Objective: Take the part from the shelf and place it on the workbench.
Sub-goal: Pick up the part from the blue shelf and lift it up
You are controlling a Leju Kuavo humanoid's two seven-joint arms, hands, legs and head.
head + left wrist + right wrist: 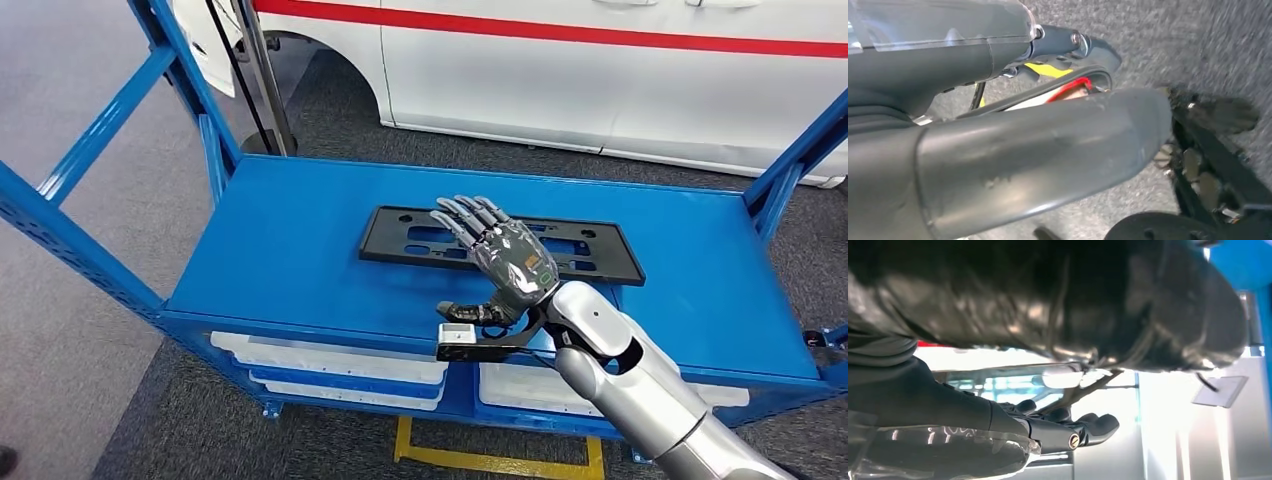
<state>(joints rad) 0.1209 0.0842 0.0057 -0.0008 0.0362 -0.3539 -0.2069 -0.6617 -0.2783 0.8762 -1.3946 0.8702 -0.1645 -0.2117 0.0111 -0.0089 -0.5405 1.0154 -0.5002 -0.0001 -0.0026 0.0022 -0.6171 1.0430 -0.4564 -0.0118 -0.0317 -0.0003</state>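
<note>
Head view: the part [500,244] – a flat black plastic frame w/ slots, long and thin – lies flat on the blue shelf [290,250], roughly mid-deck, long side across the robot's front. The right hand [497,262] sits above its middle, fingers spread and straight, pointing away from the robot, holding nothing. The hand is well above the part, not touching it. White car [600,70] stands behind the shelf; white bins [330,358] sit on the level below.

Left wrist view: left hand [1038,150] close to the lens, thick grey thumb across the frame, grey carpet [1198,50] behind. Fingers hidden – whether it's spread or curled, can't tell. Nothing seen in it.

Right wrist view: the right hand again, dark and backlit. Its fingers [1093,427] are extended and apart, nothing between them.

Handling, as a guess: part looks light and stiff-ish but thin, so prob. flexes if lifted by one end. Smooth plastic, lying flush on the deck – hard to get fingers under. Best bet is the near long edge or through a slot near the middle, thumb under and fingers on top, so it stays balanced.
</note>
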